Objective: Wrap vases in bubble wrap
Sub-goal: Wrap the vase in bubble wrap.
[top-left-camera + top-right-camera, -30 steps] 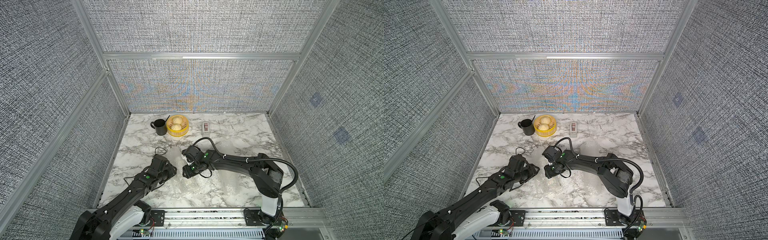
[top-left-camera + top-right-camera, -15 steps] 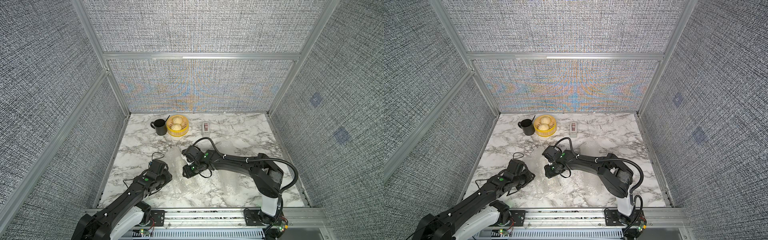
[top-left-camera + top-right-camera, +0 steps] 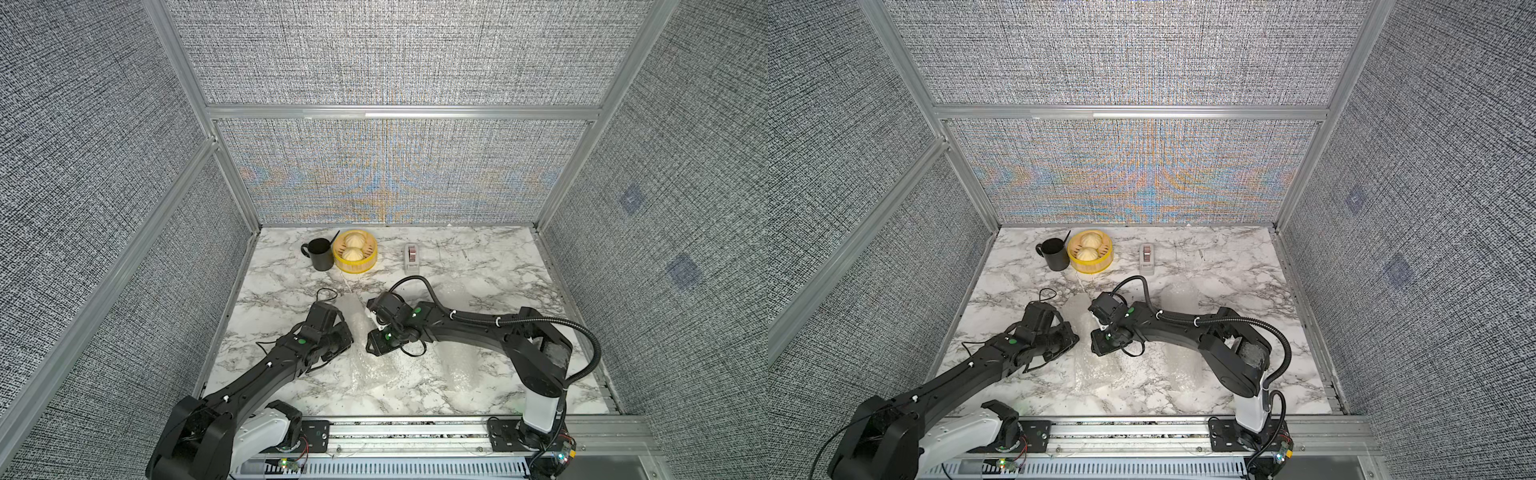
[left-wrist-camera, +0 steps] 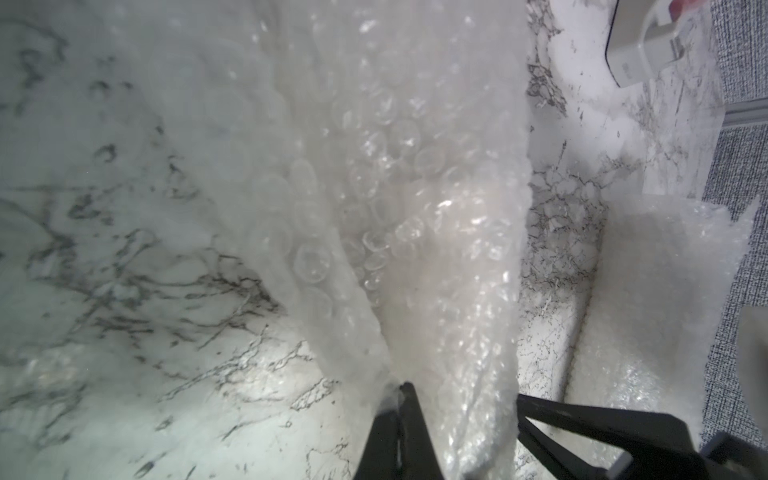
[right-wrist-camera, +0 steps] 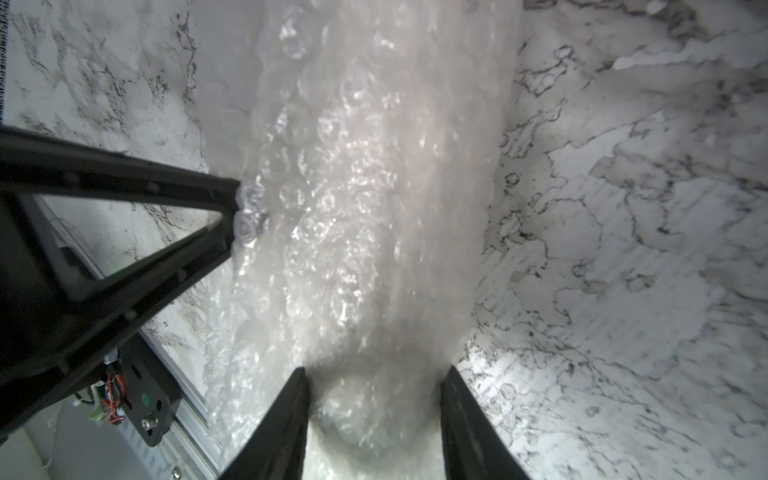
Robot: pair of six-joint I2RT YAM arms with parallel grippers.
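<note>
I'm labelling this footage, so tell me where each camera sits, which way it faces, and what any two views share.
Top views: high over the base rail, looking down at the marble table; left arm and right arm show.
Left wrist: on the left arm, looking along the left claw, shut on bubble wrap.
Right wrist: on the right arm, looking along the right claw, closed around the same bubble wrap; the left claw enters sideways.
Shared: both wrist views show the bubble wrap, the table and the left claw.

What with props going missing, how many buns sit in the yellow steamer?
2. In the steamer: back bun toward the wall, front bun beside it; more may hide beneath.
</note>
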